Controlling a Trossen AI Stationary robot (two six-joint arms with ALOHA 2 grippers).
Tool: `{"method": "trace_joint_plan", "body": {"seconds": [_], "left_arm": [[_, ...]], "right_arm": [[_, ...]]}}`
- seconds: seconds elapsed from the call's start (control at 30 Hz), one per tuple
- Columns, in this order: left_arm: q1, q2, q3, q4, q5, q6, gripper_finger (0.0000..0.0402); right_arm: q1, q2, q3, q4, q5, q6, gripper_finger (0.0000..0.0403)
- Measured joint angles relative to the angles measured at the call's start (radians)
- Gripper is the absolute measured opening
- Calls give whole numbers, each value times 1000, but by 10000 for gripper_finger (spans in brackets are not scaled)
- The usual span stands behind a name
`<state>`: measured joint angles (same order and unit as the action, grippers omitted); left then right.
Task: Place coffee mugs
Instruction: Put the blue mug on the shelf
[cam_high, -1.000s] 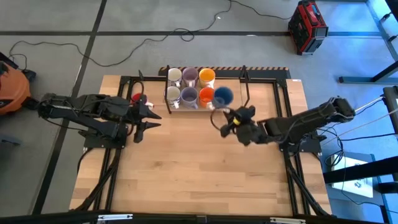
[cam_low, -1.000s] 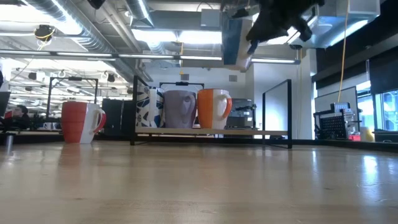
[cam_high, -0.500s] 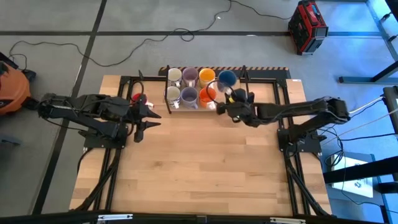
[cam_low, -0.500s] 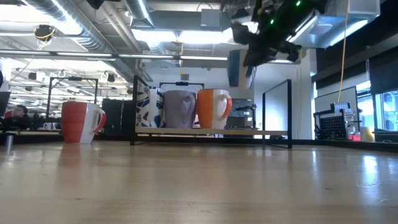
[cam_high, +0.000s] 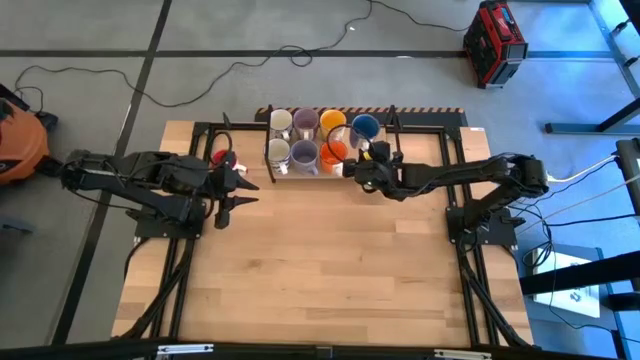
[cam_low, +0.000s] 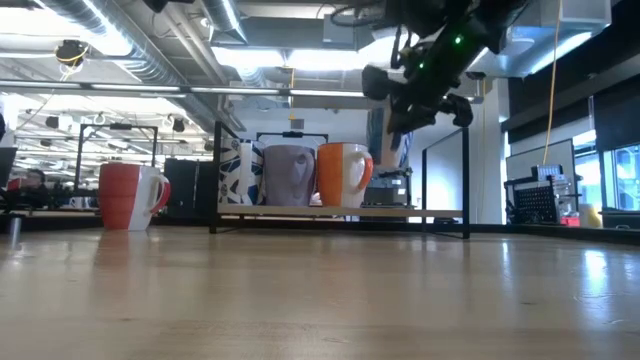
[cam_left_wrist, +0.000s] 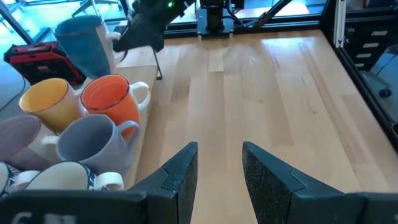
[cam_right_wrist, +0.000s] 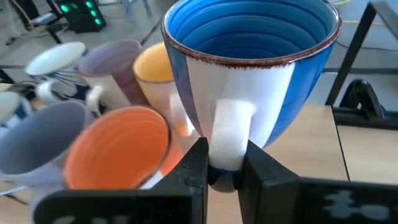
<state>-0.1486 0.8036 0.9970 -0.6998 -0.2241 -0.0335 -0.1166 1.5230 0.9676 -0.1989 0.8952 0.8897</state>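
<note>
My right gripper (cam_right_wrist: 224, 157) is shut on the blue mug (cam_right_wrist: 249, 68) at the far right spot of the mug rack (cam_high: 270, 168). That mug (cam_high: 364, 125) stands level with the white (cam_high: 281, 120), lavender (cam_high: 306, 121) and yellow-orange (cam_high: 332, 123) mugs of the far row. The near row holds a white, a lavender and an orange mug (cam_high: 334, 152). A red mug (cam_low: 130, 195) stands on the table left of the rack. My left gripper (cam_left_wrist: 217, 168) is open and hovers near the red mug (cam_high: 219, 157). My right gripper pinches the blue mug's white handle (cam_right_wrist: 230, 130) between its two fingers. It comes slanting down from the table's near right side. The mug is nearly upright with its mouth up, beside the yellow-orange mug; whether its base rests on the rack I cannot tell.
The rack has a dark frame with upright posts (cam_low: 466, 180) around it. Bare wood (cam_high: 330, 270) spreads over the near half of the table. A red box (cam_high: 494, 42) and cables lie on the floor beyond the far edge.
My right gripper has carried the blue mug from over the table's middle toward the far edge, to the rack's far right spot, and has come down lower. The mug stayed in its hold throughout. My left arm has kept still.
</note>
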Motion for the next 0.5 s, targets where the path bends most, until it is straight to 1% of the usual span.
{"method": "trace_joint_plan", "body": {"seconds": [0.13, 0.37, 0.5], "left_arm": [[0, 0, 0, 0, 1, 18, 121], [0, 0, 0, 0, 2, 44, 121], [0, 0, 0, 0, 2, 45, 121]], "right_arm": [[-7, 33, 0, 0, 3, 27, 32], [-28, 79, 0, 4, -7, 30, 32], [-52, 87, 0, 3, -37, 22, 32]]}}
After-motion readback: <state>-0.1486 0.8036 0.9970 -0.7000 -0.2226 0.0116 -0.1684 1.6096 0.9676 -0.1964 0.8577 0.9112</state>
